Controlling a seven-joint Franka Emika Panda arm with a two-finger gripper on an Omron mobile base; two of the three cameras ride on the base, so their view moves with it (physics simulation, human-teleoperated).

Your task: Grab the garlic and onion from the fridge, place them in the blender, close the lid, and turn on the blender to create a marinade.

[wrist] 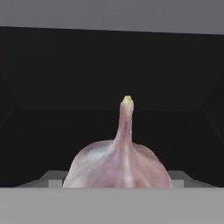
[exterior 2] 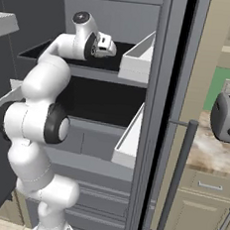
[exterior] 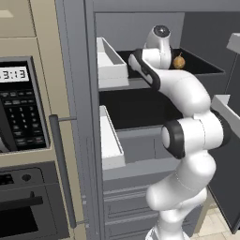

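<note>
A: Left base view first. Why is the arm so deep in the fridge (exterior: 79,117)?

B: The task needs the garlic and the onion out of it. The arm rises in front of the grey lower drawers, bends at a dark elbow joint, and reaches over the fridge's upper dark shelf (exterior: 197,65). A small brownish bulb, probably the onion (exterior: 178,61), sits on that shelf just beside the wrist. The hand itself is hidden behind the forearm.

A: And the right base view?

B: Same reach from the other side. The wrist turns level, so the hand points toward the fridge's back wall above that shelf, near the white door bin (exterior 2: 137,57). The fingers are too small here to judge.

A: Hand view?

B: The garlic (wrist: 118,164) sits very close, upright, its pointed tip up, with the fridge's dark interior behind it. My guess is the hand is lined up to take it. Whether the fingers stand apart or press on the bulb, I cannot tell.
</note>
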